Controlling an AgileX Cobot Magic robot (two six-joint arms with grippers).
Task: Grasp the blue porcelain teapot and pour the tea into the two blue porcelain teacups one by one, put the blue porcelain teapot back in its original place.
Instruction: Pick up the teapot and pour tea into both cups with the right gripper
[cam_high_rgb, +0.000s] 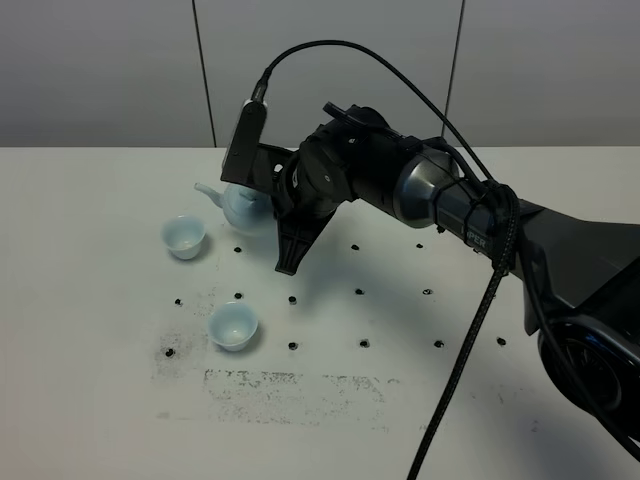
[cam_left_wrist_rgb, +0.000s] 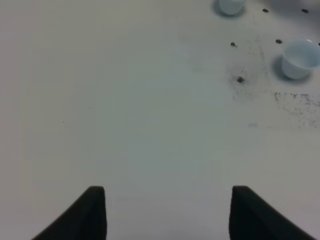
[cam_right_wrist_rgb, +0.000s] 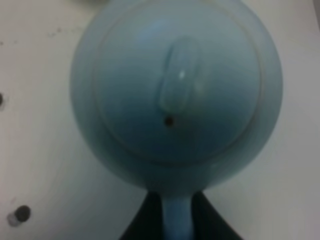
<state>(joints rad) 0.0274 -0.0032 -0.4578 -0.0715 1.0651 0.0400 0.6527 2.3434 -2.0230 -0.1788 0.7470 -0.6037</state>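
The blue porcelain teapot (cam_high_rgb: 240, 206) is at the back left of the white table, its spout pointing left. My right gripper (cam_high_rgb: 280, 228) reaches across and is shut on its loop handle. In the right wrist view the lidded teapot (cam_right_wrist_rgb: 175, 95) fills the frame and the handle runs between the dark fingers of the right gripper (cam_right_wrist_rgb: 177, 225). Whether the teapot rests on the table or hangs just above it I cannot tell. One blue porcelain teacup (cam_high_rgb: 184, 236) stands left of the teapot and the other teacup (cam_high_rgb: 233, 325) nearer the front; both (cam_left_wrist_rgb: 299, 59) (cam_left_wrist_rgb: 230, 6) look whitish inside. No tea shows. My left gripper (cam_left_wrist_rgb: 167, 210) is open over bare table.
The white table (cam_high_rgb: 90, 300) carries rows of small dark holes (cam_high_rgb: 359, 293) and a smudged dark patch (cam_high_rgb: 295, 385) near the front. A black cable (cam_high_rgb: 470, 340) hangs from the right arm across the right side. A grey panelled wall stands behind the table.
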